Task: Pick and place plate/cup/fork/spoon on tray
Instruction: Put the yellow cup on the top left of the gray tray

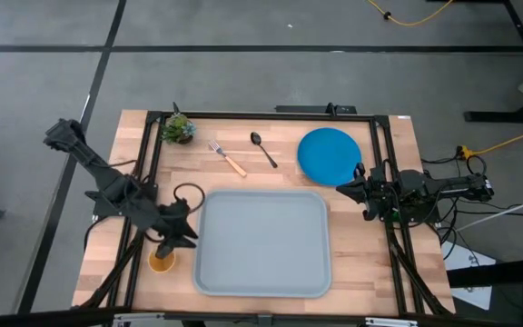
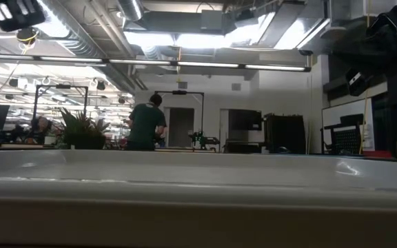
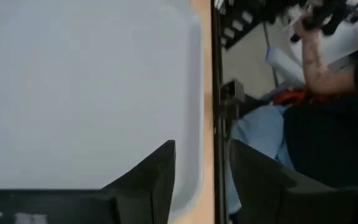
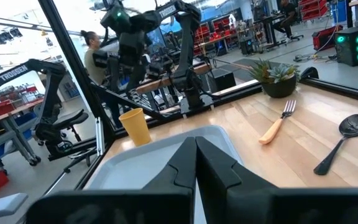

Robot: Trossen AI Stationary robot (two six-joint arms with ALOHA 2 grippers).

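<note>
The grey-blue tray (image 1: 261,241) lies in the middle of the table. The blue plate (image 1: 328,154) lies flat at the far right. The tan-handled fork (image 1: 228,159) and the dark spoon (image 1: 263,149) lie beyond the tray. The orange-yellow cup (image 1: 162,262) stands upright on the table left of the tray; it also shows in the right wrist view (image 4: 135,126). My left gripper (image 1: 185,236) is open and empty, above the tray's left rim, just beside the cup. My right gripper (image 1: 345,188) is shut and empty, by the plate's near edge.
A small potted plant (image 1: 178,128) stands at the table's far left corner. A black frame (image 1: 148,163) runs along the table's sides. The tray's rim (image 2: 198,179) fills the low view's front. A person (image 2: 147,124) stands in the room beyond the table.
</note>
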